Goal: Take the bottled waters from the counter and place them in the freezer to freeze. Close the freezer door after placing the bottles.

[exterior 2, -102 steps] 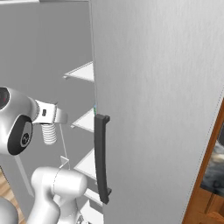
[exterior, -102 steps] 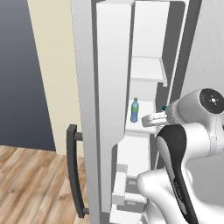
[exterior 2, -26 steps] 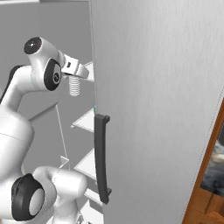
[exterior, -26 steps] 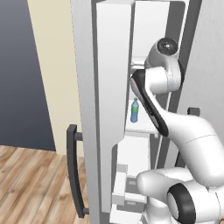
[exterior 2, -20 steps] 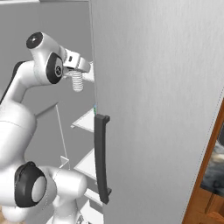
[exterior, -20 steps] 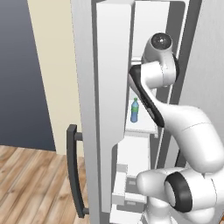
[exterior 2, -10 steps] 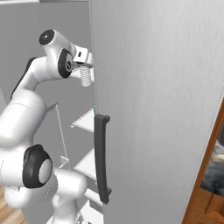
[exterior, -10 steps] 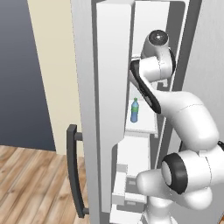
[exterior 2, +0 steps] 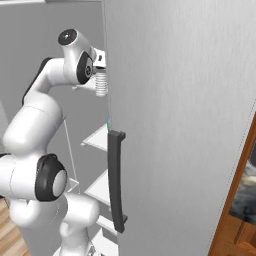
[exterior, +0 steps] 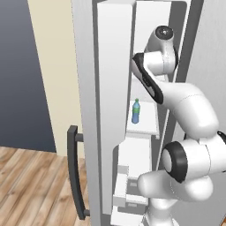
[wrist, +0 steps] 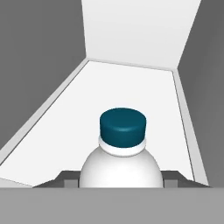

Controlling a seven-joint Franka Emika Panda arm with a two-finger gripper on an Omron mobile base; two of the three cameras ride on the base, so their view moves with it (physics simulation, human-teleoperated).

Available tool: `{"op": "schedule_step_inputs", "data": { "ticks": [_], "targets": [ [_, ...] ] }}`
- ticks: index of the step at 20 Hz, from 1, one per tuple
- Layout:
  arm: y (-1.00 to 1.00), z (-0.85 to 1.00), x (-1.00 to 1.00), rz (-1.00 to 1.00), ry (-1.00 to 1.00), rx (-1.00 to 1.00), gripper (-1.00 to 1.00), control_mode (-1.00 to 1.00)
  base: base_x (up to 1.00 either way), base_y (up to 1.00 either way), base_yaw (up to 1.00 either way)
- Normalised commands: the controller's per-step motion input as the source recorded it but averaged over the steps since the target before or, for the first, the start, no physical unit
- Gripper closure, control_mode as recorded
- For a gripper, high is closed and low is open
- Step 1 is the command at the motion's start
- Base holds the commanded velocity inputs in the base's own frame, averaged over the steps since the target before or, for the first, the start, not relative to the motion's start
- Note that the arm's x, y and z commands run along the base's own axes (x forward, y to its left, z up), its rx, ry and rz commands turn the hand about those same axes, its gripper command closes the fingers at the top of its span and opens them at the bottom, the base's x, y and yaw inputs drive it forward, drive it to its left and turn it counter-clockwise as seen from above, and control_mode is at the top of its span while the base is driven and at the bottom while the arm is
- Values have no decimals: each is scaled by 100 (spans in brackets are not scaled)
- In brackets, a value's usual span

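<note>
White ribbed bottle (exterior 2: 101, 83) hangs in the gripper (exterior 2: 102, 63), whose jaws are clamped on its upper body high inside the freezer (exterior: 145, 53), as the right base camera shows. From the hand camera, the same bottle (wrist: 121, 164) sits between the dark fingertips (wrist: 65, 177), its cap looking dark teal, above a bare white shelf (wrist: 131, 87) with grey walls on both sides. Below, in the left base camera, the blue bottle (exterior: 136, 111) with a green cap stands upright on a lower white shelf (exterior: 143, 128). The freezer door (exterior: 90, 110) stands open to the left, its dark bar handle (exterior: 74, 172) low on the outer face.
</note>
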Motion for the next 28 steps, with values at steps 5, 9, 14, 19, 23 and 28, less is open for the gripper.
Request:
{"op": "schedule_step_inputs", "data": {
  "ticks": [5, 9, 14, 19, 23, 28],
  "targets": [
    [0, 33, 0, 2, -2, 0, 100, -100, 0, 0, 0],
    [0, 25, 0, 3, -4, 0, 100, -100, 0, 0, 0],
    [-2, 17, 4, 1, -3, 0, 100, -100, 0, 0, 0],
    [-3, 0, 45, 0, 0, 0, 100, -100, 0, 0, 0],
    [0, 0, 53, 0, 0, 0, 100, -100, 0, 0, 0],
    [-3, 0, 39, -2, -2, 0, 100, -100, 0, 0, 0]
  ]
}}
